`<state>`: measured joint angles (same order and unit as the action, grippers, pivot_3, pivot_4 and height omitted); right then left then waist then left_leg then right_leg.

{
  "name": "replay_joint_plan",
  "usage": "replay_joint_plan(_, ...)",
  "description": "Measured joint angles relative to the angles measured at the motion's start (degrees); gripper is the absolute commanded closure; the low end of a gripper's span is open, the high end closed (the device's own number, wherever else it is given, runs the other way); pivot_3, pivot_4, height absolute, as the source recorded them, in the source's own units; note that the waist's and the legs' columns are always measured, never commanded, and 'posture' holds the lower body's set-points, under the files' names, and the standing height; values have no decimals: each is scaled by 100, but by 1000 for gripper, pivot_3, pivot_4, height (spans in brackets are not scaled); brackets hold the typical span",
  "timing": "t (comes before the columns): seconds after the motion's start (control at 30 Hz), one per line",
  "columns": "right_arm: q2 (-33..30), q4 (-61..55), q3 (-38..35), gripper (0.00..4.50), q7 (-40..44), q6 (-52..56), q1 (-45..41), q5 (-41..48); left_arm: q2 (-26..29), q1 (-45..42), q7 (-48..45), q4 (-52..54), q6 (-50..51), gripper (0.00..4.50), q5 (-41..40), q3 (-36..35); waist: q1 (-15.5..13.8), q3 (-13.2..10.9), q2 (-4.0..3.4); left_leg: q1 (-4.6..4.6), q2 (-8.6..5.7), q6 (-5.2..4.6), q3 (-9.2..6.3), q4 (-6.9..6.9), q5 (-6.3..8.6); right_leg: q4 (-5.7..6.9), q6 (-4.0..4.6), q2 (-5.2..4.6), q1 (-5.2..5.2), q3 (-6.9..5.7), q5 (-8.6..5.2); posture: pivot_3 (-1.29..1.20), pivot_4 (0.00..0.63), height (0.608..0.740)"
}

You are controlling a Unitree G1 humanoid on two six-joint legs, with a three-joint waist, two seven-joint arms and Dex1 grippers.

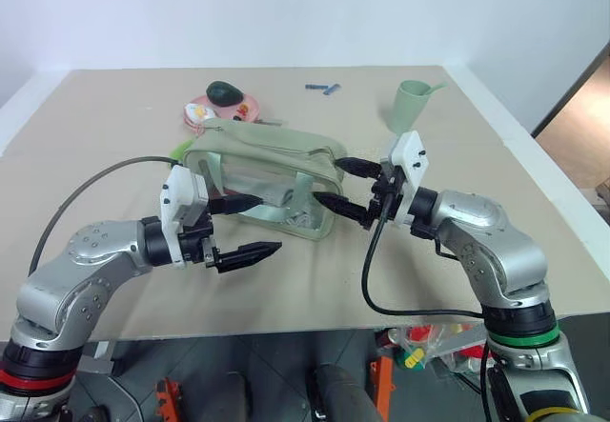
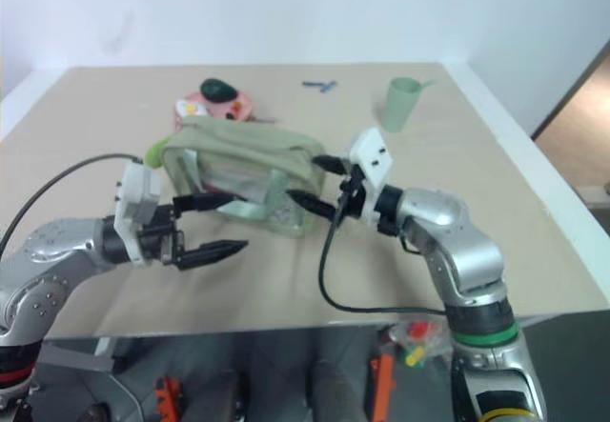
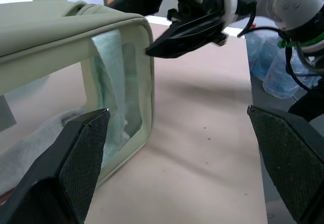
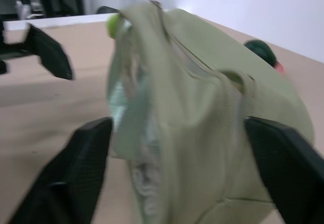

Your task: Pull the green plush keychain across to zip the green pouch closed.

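- Left eye view: the green pouch [image 1: 267, 179] sits mid-desk, nearer the far edge than the near one. You've got the left gripper [image 1: 250, 226] with jaws spread wide at the pouch's near-left side, one finger against the clear panel, one hanging free over the desk. The right gripper [image 1: 343, 189] has jaws apart around the pouch's right end, clamped on nothing.
- Right eye view: the green plush keychain [image 2: 152, 152] peeks out at the pouch's left end, just above the left gripper and well apart from the right gripper.
- Left wrist view: pouch corner and strap lie between the spread fingers; nothing gripped.
- Right wrist view: pouch end fills the gap between the fingers [image 4: 76, 168]; keychain at the far end of the top seam.
- Risk, my read: the plush is small and soft, so you may pinch pouch fabric instead. With the right end unheld, the pouch will likely drag across the desk rather than zip.
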<state>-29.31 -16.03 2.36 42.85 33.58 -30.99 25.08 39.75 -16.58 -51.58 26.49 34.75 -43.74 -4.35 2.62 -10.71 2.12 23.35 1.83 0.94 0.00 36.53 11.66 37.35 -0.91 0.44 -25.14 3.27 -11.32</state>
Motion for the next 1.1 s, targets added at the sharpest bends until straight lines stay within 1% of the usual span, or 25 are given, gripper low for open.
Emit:
replay_joint_plan(0.13,15,53,0,3073,-1,-34,0,-58,-10,18,34,1,0,0,22,-1,1,0,0,-1,4,-2,-1,-2,2,0,1,6,0,0,-1,0,150,740)
replay_joint_plan(0.17,23,53,0,3342,7,-35,0,-57,-10,23,49,1,1,0,34,-1,0,0,0,-2,4,-2,-2,-1,2,0,1,7,0,0,0,0,150,740)
replay_joint_plan(0.23,28,53,0,4066,43,-35,0,-52,-10,46,87,2,3,0,38,-2,1,0,0,-3,4,-2,-2,-1,2,0,2,8,1,2,0,0,150,740)
replay_joint_plan(0.27,28,53,0,4331,79,-37,1,-44,-10,64,111,2,6,0,38,-2,1,0,0,-3,4,-2,-2,0,1,0,4,8,1,2,-1,0,150,740)
replay_joint_plan(0.37,19,61,0,4331,235,-145,7,-42,-10,73,129,2,9,0,44,-2,1,0,0,-3,4,-2,-2,1,1,0,12,8,2,6,-6,0,150,740)
replay_joint_plan(0.47,-130,255,-12,4331,575,-542,7,-56,-11,74,152,2,9,0,49,-3,1,0,0,-2,2,-2,0,2,1,-4,11,7,3,7,-6,0,150,740)
replay_joint_plan(0.53,-348,818,-45,4331,1038,-1174,-120,-119,-11,80,164,2,10,0,52,-4,1,0,0,-2,0,-2,4,2,1,-8,11,7,4,11,-5,0,150,740)
replay_joint_plan(0.63,-683,1911,-149,4331,1627,-2110,-570,-325,-10,106,172,3,12,0,53,-16,2,-1,0,-3,-1,-2,9,4,1,-9,12,6,4,17,-5,0,150,740)
replay_joint_plan(0.73,-786,2756,-242,4331,2001,-2715,-904,-480,-9,146,201,5,13,0,52,-31,7,-1,1,-6,3,-2,9,1,1,-9,3,11,4,18,0,0,150,740)
replay_joint_plan(0.9,-773,3373,-233,4331,2259,-3131,-1022,-621,-8,243,264,57,24,0,42,-59,7,-1,0,-6,7,-3,7,-5,2,-9,-5,15,2,18,6,0,150,740)
replay_joint_plan(1.0,-679,3395,-239,4331,2205,-3164,-1024,-630,-8,253,313,97,44,0,23,-91,10,-1,1,-7,7,-3,8,-5,2,-9,-5,15,2,21,8,0,150,740)
replay_joint_plan(1.1,-649,3329,-244,4331,2166,-3165,-964,-639,-72,246,554,105,168,0,-237,-382,14,-1,1,-10,10,-3,9,-2,2,-8,-4,18,4,23,12,0,150,740)
